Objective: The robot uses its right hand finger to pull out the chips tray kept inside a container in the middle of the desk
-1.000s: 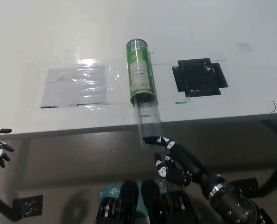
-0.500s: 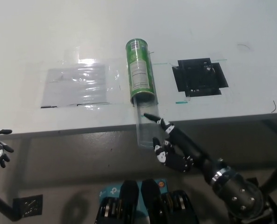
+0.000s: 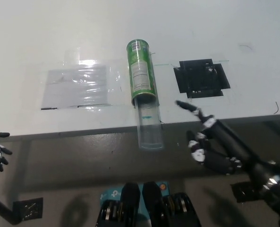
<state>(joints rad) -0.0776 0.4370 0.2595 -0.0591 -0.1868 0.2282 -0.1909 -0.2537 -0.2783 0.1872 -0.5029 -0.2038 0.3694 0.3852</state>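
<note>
Clear plastic tray (image 3: 149, 127) protruding from green cylindrical container (image 3: 141, 72)

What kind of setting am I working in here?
Probably a lab test bench: a plain white desk with taped-down clear plastic sheet, a black taped patch, and a green chips container lying staged mid-desk.

White bench (image 3: 45, 38) filling the upper view. Green container (image 3: 141, 72) lying on its side mid-bench, clear tray (image 3: 149, 125) sticking out of its open end past the near edge. Left of it, taped clear plastic sheet (image 3: 76, 86). Right, black square patch (image 3: 201, 78) lying flat.
</note>
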